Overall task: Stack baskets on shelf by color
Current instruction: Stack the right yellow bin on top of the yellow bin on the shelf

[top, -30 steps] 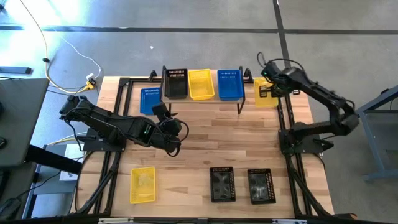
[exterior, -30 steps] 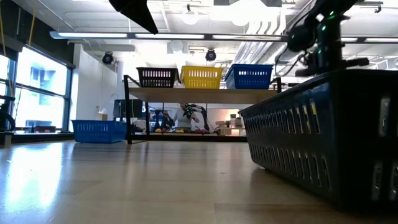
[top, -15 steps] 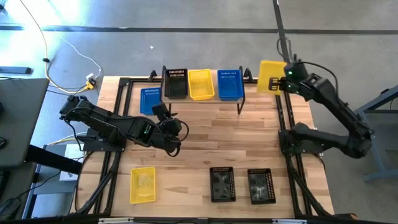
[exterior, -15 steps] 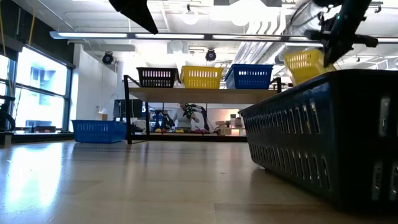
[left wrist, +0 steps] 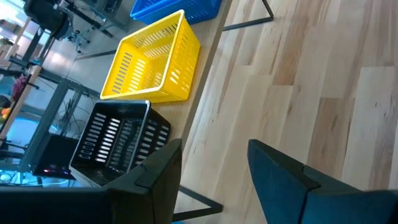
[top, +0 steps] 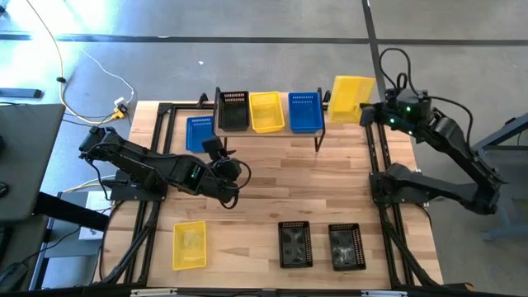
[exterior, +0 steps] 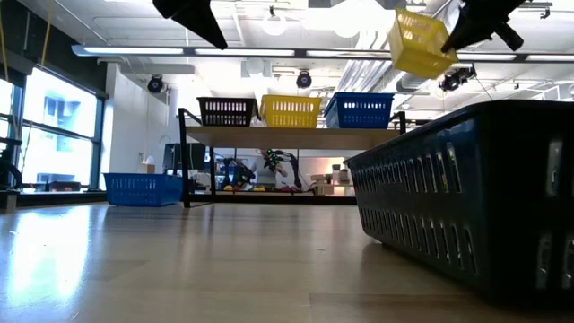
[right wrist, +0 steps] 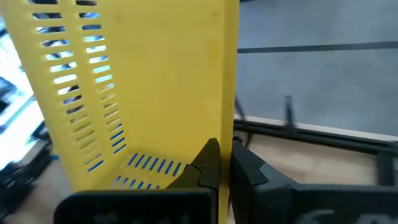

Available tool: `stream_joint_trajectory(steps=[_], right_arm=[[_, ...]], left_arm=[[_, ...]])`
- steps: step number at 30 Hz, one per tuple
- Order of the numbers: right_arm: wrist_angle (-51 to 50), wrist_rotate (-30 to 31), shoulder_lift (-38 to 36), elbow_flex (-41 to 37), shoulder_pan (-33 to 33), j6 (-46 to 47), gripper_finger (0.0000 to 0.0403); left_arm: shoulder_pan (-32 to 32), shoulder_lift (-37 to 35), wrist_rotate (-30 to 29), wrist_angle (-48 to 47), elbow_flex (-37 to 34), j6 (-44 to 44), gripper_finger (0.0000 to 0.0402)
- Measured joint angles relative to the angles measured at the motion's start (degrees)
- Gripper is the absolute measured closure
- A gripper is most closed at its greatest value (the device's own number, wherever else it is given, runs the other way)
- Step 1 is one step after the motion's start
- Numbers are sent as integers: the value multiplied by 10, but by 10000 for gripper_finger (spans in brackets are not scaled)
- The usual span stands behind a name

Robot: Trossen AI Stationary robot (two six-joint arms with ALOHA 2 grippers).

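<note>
Right now my right gripper (top: pixel 373 115) is clenching a yellow basket (top: pixel 350 98) aloft past the shelf's (top: pixel 280 132) right end. My left gripper (top: pixel 216 153) is idling released mid-table.

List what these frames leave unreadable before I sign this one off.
- Shelf: high view, its plank top mostly covered by three baskets.
- Right black basket: low view, cut by the frame edge, hiding the table behind it.
- Lifted yellow basket: right wrist view, fills much of the frame; right gripper pinches its wall.
</note>
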Motion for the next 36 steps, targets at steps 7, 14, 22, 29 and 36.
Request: stream_joint_trajectory(steps=[7, 14, 22, 29, 36], right_arm=[[16, 42, 2, 0, 131, 41, 403], [46, 73, 32, 0, 262, 91, 403], [99, 125, 102, 0, 394, 139, 403], [153, 182, 175, 0, 486, 178, 403], [208, 240, 257, 0, 538, 218, 403]], left_arm=[[-10, 0, 0, 1, 0, 0, 229], [-38, 0, 0, 5, 0, 0, 229], [-86, 0, 0, 5, 0, 0, 229], [-139, 0, 0, 7, 0, -10, 229], [-180, 0, 0, 38, 0, -6, 229]])
